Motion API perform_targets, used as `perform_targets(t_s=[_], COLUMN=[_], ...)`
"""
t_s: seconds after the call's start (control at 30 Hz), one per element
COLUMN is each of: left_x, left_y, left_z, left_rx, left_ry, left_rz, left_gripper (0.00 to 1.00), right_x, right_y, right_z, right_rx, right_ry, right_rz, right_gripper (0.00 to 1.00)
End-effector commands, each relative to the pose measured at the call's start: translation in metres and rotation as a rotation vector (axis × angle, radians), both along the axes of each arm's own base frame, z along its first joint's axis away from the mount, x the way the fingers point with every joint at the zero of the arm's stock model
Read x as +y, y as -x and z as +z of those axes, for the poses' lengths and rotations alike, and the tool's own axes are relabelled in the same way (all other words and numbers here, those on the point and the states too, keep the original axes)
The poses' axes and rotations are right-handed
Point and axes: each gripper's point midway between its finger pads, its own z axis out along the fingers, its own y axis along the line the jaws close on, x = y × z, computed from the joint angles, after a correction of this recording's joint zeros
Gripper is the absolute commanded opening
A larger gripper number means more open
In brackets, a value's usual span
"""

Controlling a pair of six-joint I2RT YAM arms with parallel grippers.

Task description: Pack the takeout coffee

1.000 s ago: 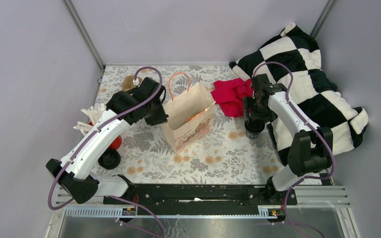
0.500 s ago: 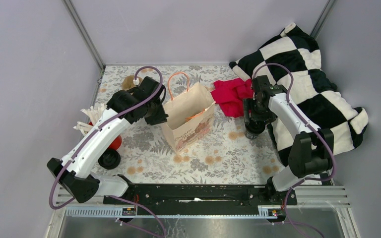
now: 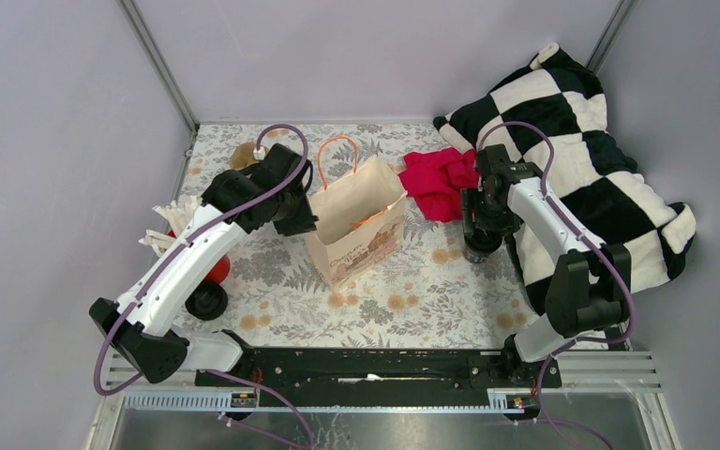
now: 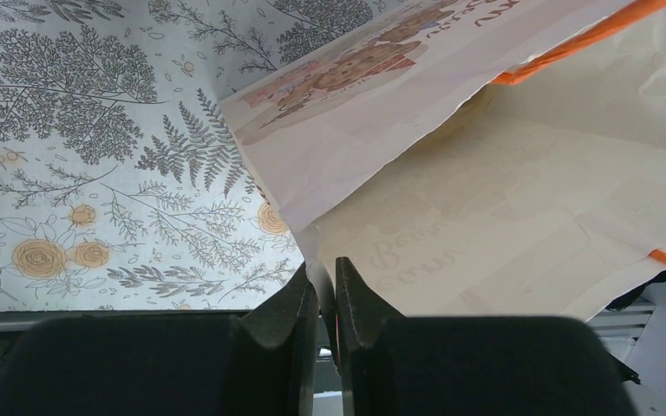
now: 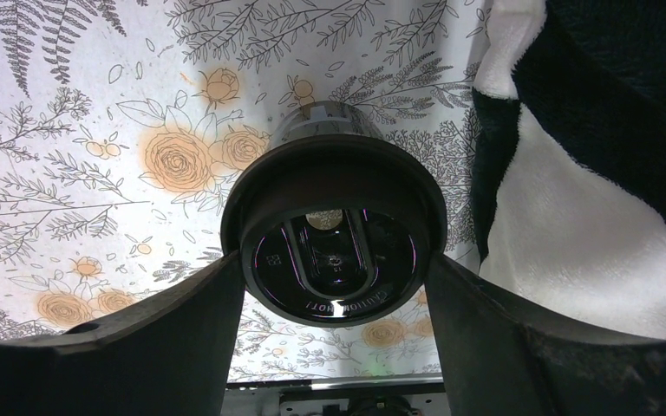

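So, nearest to us on the left there was a red cup (image 3: 217,269) with white straws (image 3: 171,225) poking out, sitting on the flowery surface (image 3: 412,291) right beside the left arm. A bit further in, the bag (image 3: 356,230) stood upright with its mouth open, roughly mid-surface. The left jaws were nearly closed, pinching the bag's top edge on its left side. From the wrist view we could see the paper rim running straight in between them.

Over on the right, the coffee (image 5: 338,234) stood upright on the surface, lid on, well apart from the bag and just beside the checkered blanket (image 3: 600,178). The right jaws were spread wide, coming down from above with one on either side of the lid and right up against it. We honestly couldn't tell if they were squeezing it or only touching.

Further back, a red cloth (image 3: 436,183) lay crumpled between the bag and the blanket.
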Motion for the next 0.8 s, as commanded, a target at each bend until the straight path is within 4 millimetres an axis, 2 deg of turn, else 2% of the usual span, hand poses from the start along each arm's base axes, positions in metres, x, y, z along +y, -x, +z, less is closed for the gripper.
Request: perform_targets(t_s=[0.0, 0.17, 0.3, 0.47, 0.57, 0.67, 0.77], left_x=[-0.007, -0.013, -0.016, -0.012, -0.015, -0.024, -0.030], left_y=[-0.010, -0.009, -0.008, -0.008, -0.006, 0.003, 0.012], left_z=[0.018, 0.022, 0.028, 0.048, 0.057, 0.054, 0.043], left_rx=[-0.067, -0.075, -0.098, -0.223, -0.298, -0.327, -0.324], left_ry=[0.044, 0.059, 0.049, 0.048, 0.073, 0.115, 0.152], left_rz=[-0.021, -0.076, -0.151, -0.228, -0.292, -0.377, -0.434], left_gripper=[0.15, 0.14, 0.00, 0.00, 0.00, 0.00, 0.00], right_x=[-0.004, -0.004, -0.003, 0.015, 0.034, 0.052, 0.079], right_y=[-0.005, -0.004, 0.000, 0.010, 0.019, 0.029, 0.050], right_z=[-0.001, 0.005, 0.035, 0.093, 0.138, 0.192, 0.237], right_rx=[-0.011, -0.020, -0.096, -0.265, -0.393, -0.559, -0.694], right_ry=[0.017, 0.015, -0.009, -0.129, -0.235, -0.338, -0.468], right_rz=[-0.002, -0.003, 0.015, 0.134, 0.247, 0.352, 0.546], right_gripper=[0.76, 0.65, 0.61, 0.61, 0.55, 0.52, 0.46])
